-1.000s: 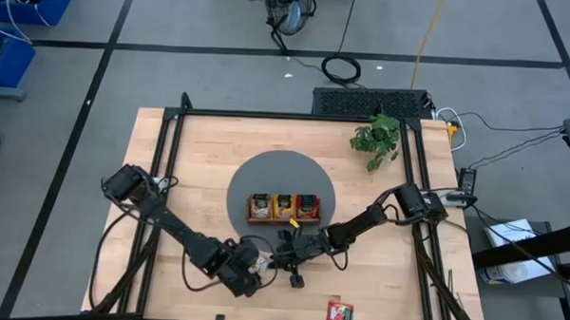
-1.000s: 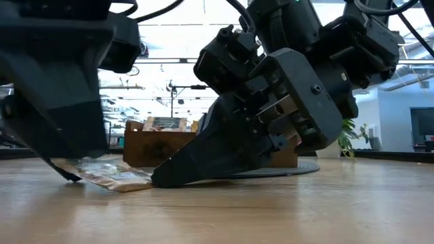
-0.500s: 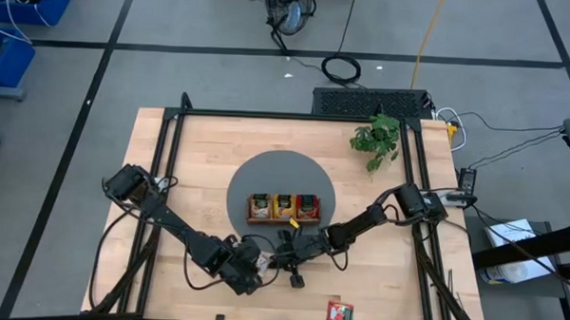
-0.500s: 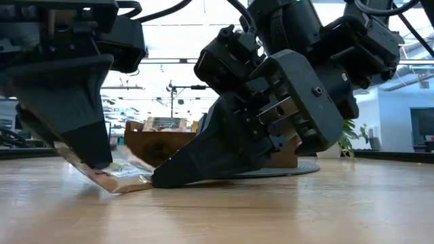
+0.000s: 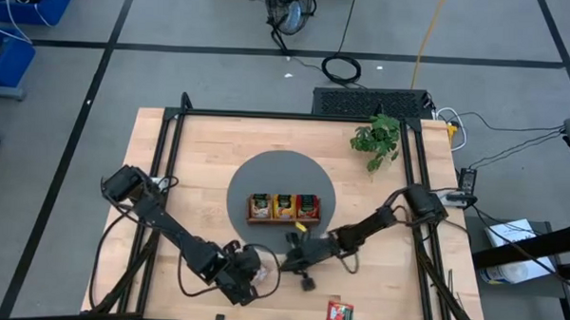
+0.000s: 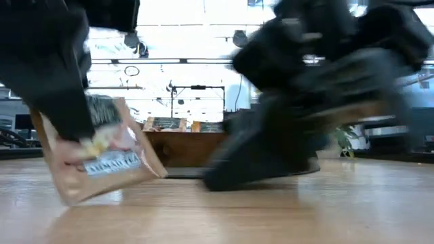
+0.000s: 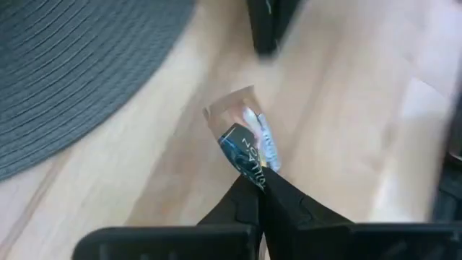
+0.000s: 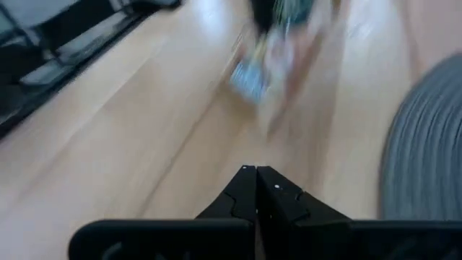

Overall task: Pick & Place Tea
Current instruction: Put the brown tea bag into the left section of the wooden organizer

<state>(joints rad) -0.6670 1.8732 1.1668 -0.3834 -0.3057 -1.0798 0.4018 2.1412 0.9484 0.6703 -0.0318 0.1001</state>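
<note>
A beige tea packet point(image 6: 102, 154) with a blue-and-white label stands tilted near the table's front edge, with my left gripper point(image 7: 258, 189) shut on it. It also shows in the left wrist view as the tea packet point(image 7: 244, 137). My right gripper point(image 5: 300, 265) is shut and empty just to its right, and appears blurred in the low view. More tea packets stand in the wooden tray point(image 5: 283, 220) on the round grey mat point(image 5: 265, 174). A red packet point(image 5: 339, 314) lies flat at the front edge. My left gripper pinches the packet's dark-printed end point(image 7: 249, 170) between its two fingers. The fingers point(image 6: 64, 102) come at it from above, pointing down. The packet hangs tilted below them, its lower corner point(image 6: 66, 198) at or just above the tabletop; which, I cannot tell.
A small green plant point(image 5: 376, 137) stands at the far right of the table. A black frame runs along the table's edges point(image 5: 171, 166). Bare wood lies left of the mat and along the front right.
My left gripper has shut on the beige packet and risen a little. The packet, which lay flat on the wood, is now tipped up steeply under the fingers. My right gripper has drawn back from the packet toward the table's right and near side, still shut.
</note>
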